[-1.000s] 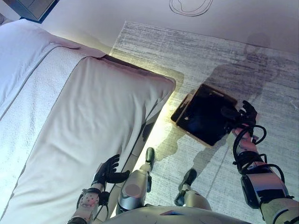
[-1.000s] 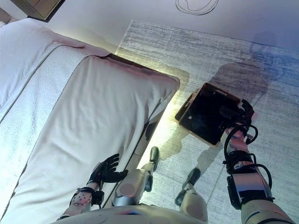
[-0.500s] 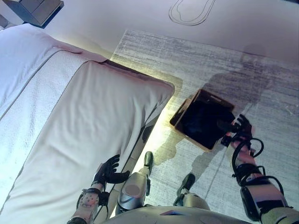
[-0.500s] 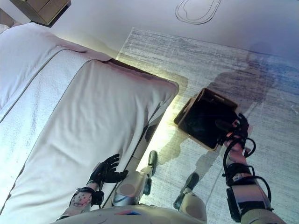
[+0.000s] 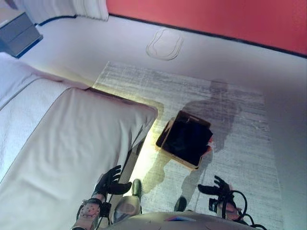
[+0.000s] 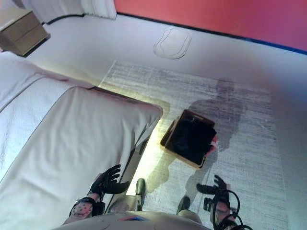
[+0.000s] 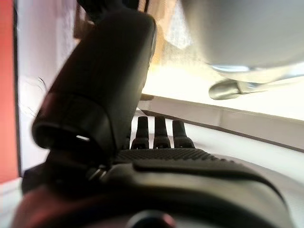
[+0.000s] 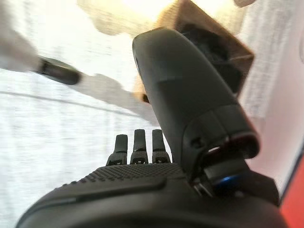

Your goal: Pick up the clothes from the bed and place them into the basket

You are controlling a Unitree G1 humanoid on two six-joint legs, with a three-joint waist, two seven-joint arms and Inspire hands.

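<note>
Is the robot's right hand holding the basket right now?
No. The right hand hangs open above the rug, clear of the basket, which sits on the rug by itself.

Red wall [image 5: 230,19], pale floor [image 5: 96,48], grey rug [image 5: 240,120], nightstand [image 6: 21,31] beside white curtain [image 6: 67,7].

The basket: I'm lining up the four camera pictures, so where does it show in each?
Left eye view: basket on the rug, right of the bed corner.
Right eye view: same spot, centre-right.
Left wrist view: not identifiable.
Right wrist view: beyond the right hand, its brown wall showing.
Shared landmark: the rug.
</note>
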